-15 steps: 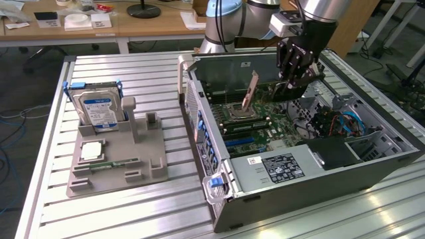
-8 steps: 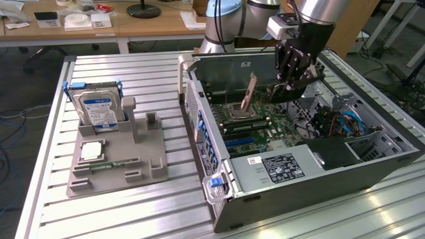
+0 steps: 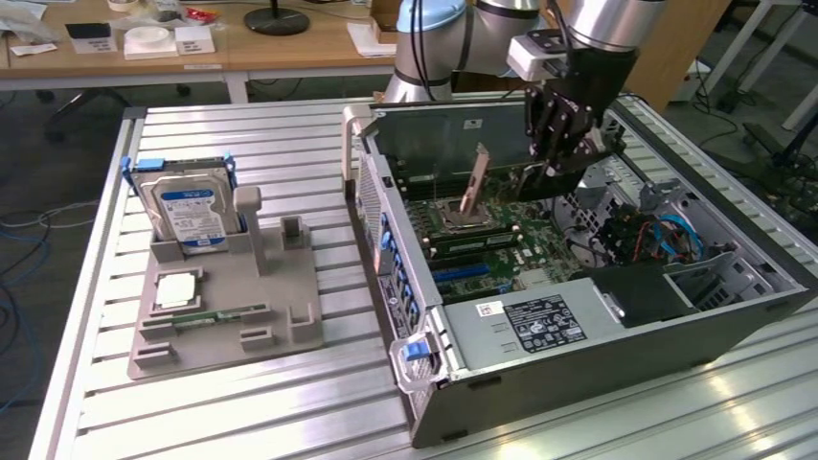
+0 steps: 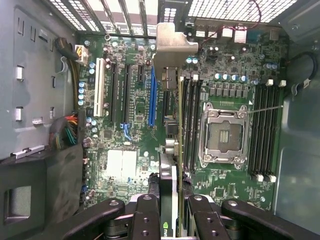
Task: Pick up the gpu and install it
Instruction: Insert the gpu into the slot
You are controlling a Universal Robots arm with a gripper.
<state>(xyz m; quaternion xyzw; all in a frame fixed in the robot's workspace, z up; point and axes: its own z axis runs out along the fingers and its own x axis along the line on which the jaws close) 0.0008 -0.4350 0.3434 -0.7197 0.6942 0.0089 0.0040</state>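
The gpu [image 3: 474, 184], a thin card with a silver bracket at one end, hangs on edge inside the open computer case [image 3: 715, 316] above the motherboard [image 3: 505, 240]. My gripper [image 3: 560, 171] is shut on its end away from the bracket. In the wrist view the gpu [image 4: 172, 47] appears edge-on, running down between my gripper [image 4: 171, 202] fingers [image 4: 146, 212]. It hovers between the long blue slot [image 4: 151, 97] and the black memory slots [image 4: 189, 120], clear of the board.
The CPU socket [image 4: 224, 134] lies beyond the memory slots. A power supply [image 3: 537, 321] fills the case's near end, and cables [image 3: 665, 235] crowd the exterior view's right. Outside, a grey fixture [image 3: 224, 307] holds a hard drive [image 3: 190, 206] and a memory stick [image 3: 211, 314].
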